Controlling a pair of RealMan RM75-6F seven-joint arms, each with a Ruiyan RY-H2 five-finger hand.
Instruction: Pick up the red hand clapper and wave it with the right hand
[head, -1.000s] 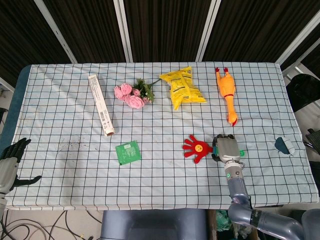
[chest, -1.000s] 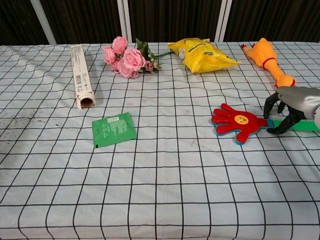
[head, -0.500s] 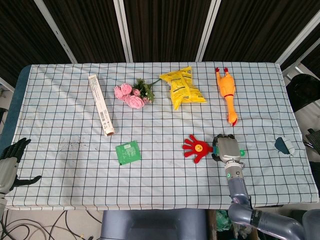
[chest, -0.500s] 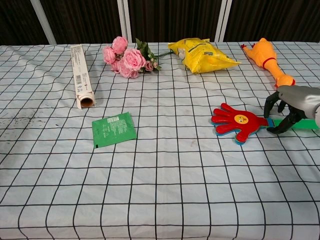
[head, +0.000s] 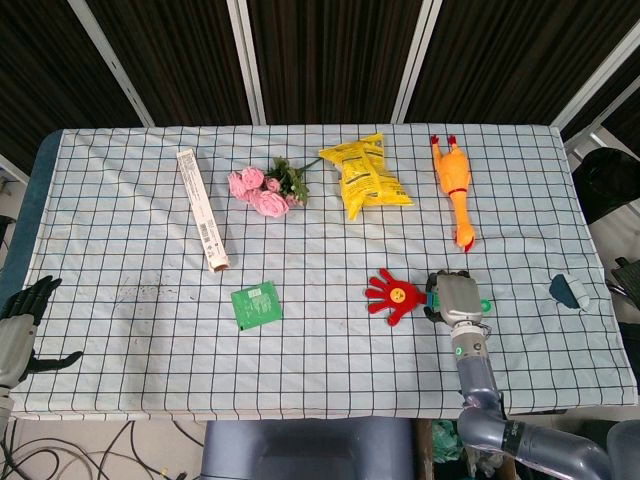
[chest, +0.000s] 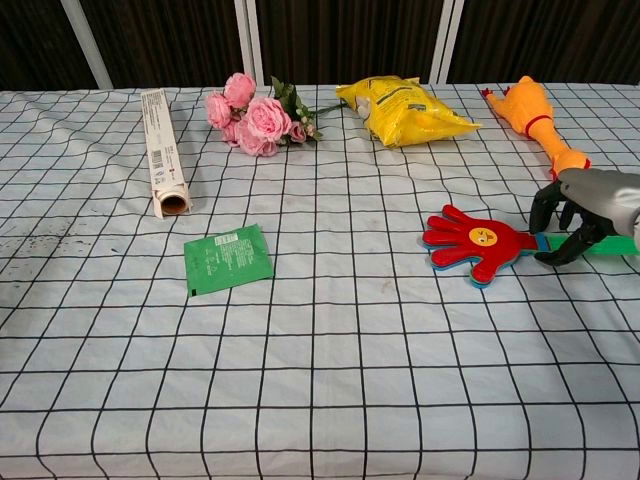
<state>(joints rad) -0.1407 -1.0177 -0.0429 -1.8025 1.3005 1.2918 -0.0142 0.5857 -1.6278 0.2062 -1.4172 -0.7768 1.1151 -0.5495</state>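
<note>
The red hand clapper (head: 391, 295) (chest: 473, 243) lies flat on the checked tablecloth at the right, its green handle (chest: 604, 249) pointing right. My right hand (head: 457, 298) (chest: 586, 212) arches over that handle, fingers on the far side and thumb on the near side, still apart. The clapper rests on the cloth. My left hand (head: 20, 322) hangs off the table's near-left edge with fingers spread and nothing in it; only the head view shows it.
At the back lie an orange rubber chicken (head: 453, 187) (chest: 531, 113), a yellow snack bag (head: 366, 176) (chest: 404, 110), pink flowers (head: 263, 189) (chest: 250, 116) and a long box (head: 202, 209) (chest: 162, 150). A green packet (head: 256, 303) (chest: 227, 257) lies left of centre.
My right hand has closed slightly over the handle. The clapper and my left hand have not moved.
</note>
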